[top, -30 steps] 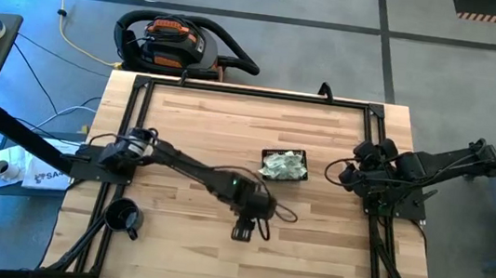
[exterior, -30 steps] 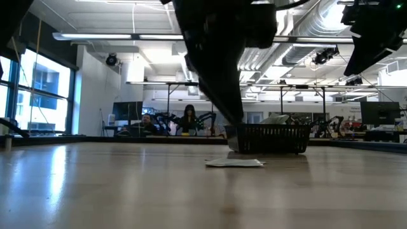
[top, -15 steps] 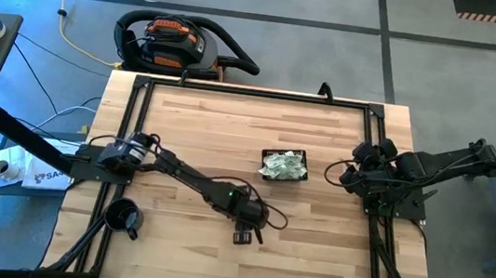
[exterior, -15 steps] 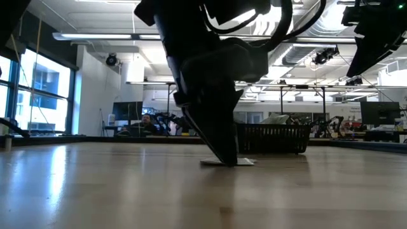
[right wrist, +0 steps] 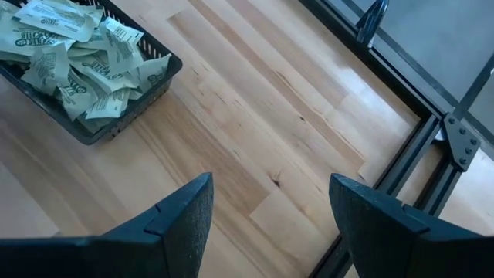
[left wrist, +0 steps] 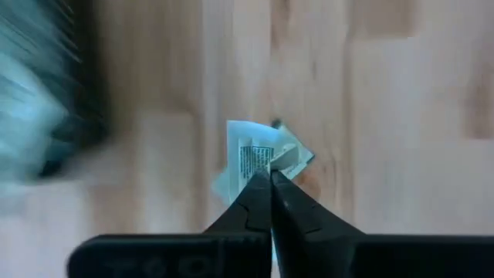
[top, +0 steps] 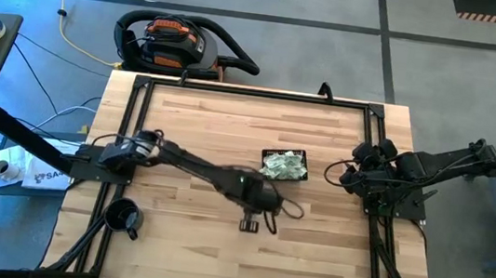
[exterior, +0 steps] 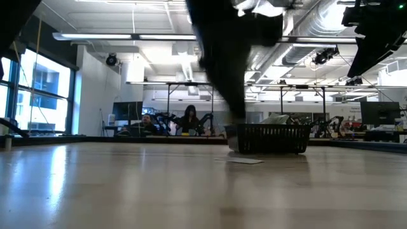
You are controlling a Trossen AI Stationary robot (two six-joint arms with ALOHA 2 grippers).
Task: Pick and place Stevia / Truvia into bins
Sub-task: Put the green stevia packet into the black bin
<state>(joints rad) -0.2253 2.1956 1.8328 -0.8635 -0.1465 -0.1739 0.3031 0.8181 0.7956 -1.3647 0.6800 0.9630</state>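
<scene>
One crumpled Stevia sachet (left wrist: pixel 258 158), long axis running away from the fingertips, is pinched by the left gripper (left wrist: pixel 270 179) beside the single sachet-heaped black basket (top: pixel 283 165); right gripper (right wrist: pixel 266 224) gapes.

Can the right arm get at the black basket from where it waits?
Probably yes. The right gripper is open beside the basket, with bare table between. The left gripper, shut on a sachet, is nearby though.
</scene>
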